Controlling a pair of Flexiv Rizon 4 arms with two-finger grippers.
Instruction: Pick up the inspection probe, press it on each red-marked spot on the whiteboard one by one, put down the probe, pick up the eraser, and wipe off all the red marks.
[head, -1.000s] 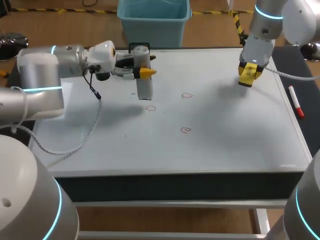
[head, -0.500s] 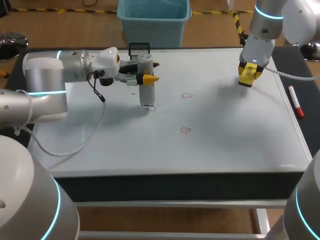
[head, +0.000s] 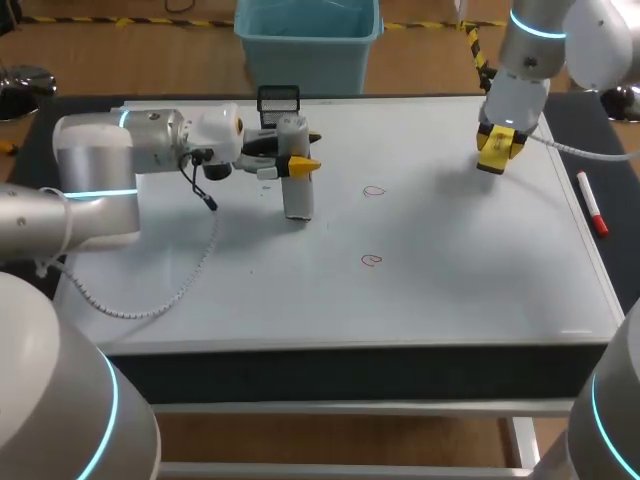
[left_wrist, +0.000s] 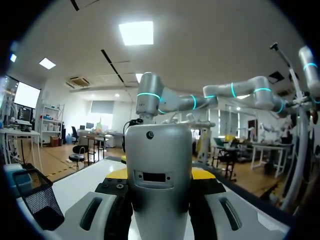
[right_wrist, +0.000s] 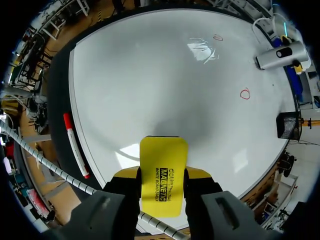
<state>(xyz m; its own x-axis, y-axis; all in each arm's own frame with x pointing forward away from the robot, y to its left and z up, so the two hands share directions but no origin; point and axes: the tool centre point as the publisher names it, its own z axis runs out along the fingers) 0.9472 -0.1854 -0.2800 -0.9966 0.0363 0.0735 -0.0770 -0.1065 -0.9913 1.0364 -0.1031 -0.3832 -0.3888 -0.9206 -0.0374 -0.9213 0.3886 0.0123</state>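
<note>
The grey inspection probe (head: 297, 185) stands upright in my left gripper (head: 292, 160), which is shut on it; its lower end rests on the whiteboard (head: 460, 270), where it hides a spot of the surface. In the left wrist view the probe (left_wrist: 159, 180) fills the space between the fingers. Two red marks (head: 374, 190) (head: 372, 260) lie to the probe's right. My right gripper (head: 498, 148) hovers at the board's far right, shut on the yellow eraser (right_wrist: 162, 175). The right wrist view also takes in the red marks (right_wrist: 244, 94) (right_wrist: 218, 37) and the probe (right_wrist: 280, 55).
A red marker (head: 592, 205) lies on the dark strip past the board's right edge. A black mesh basket (head: 278, 98) stands at the far edge behind the probe. A blue bin (head: 307, 40) sits beyond the table.
My left arm carried the probe rightward and toward the front, setting its end down over the leftmost red mark, which is now hidden. The right arm stayed still.
</note>
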